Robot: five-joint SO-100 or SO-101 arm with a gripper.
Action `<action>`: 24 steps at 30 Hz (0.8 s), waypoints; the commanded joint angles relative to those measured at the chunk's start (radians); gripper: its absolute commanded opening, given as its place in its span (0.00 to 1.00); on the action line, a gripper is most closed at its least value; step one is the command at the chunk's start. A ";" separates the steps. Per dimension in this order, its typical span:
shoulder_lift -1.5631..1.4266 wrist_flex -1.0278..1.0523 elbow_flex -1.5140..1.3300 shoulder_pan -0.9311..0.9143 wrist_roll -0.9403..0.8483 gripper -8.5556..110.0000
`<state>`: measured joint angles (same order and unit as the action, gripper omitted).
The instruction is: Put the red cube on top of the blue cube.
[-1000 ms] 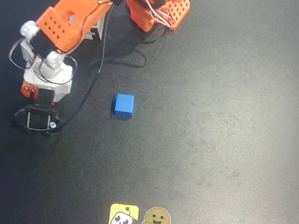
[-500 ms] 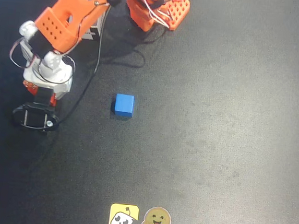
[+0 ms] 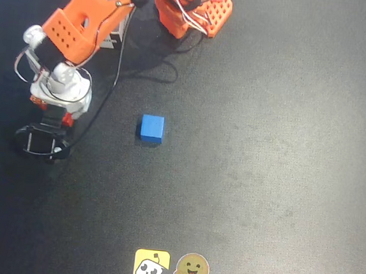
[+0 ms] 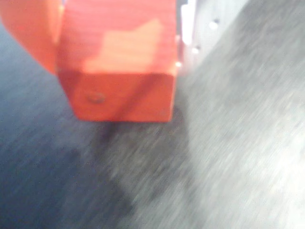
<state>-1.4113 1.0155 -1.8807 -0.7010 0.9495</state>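
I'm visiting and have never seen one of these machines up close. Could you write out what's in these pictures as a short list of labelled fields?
arm: orange, reaching to the left side of the overhead view
gripper: closed on the red cube
red cube: between the fingers, fills the blurred wrist view; only a sliver shows from overhead
blue cube: alone on the table, right of the gripper in the overhead view
table: dark mat
stickers: two, at the bottom edge
stacking: not yet done
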 commanded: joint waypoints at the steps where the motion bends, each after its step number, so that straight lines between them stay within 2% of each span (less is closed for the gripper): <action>1: -0.089 0.049 0.086 0.006 0.035 0.11; 24: -0.370 0.184 0.114 0.235 0.195 0.11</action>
<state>-1.6997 1.1919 -1.7978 -0.5016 1.1275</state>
